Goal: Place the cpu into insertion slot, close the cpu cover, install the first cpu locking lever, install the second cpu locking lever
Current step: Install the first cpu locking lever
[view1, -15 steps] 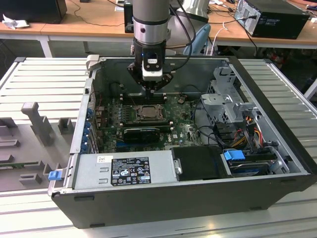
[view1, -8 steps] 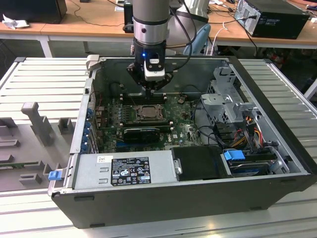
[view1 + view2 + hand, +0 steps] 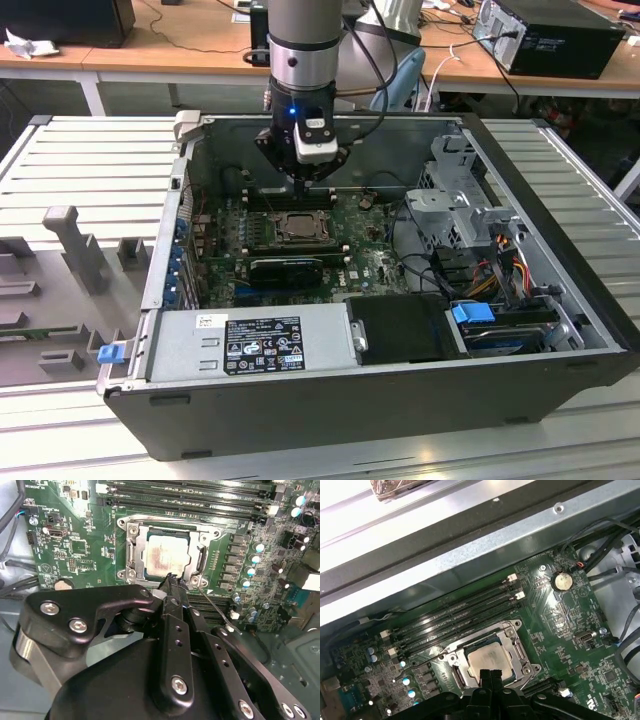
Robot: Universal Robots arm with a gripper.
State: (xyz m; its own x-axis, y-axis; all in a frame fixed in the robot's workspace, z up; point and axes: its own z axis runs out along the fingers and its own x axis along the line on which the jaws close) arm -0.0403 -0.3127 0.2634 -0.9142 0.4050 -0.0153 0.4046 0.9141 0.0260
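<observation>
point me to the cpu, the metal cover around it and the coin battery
cpu [image 3: 165,555], second wrist view, middle of its silver top
cover [image 3: 134,552], second wrist view, a side bar of the frame beside the cpu
coin battery [image 3: 562,581], first wrist view, centre of its round face

Along the back runs a long wooden desk [image 3: 180,45], with a black computer box [image 3: 560,35] resting on it at the exterior view's right and crumpled paper [image 3: 25,45] at its left. Up front, a ribbed silver metal table [image 3: 90,160] sits under even light, with grey blocks [image 3: 75,245] standing on its left side.
</observation>
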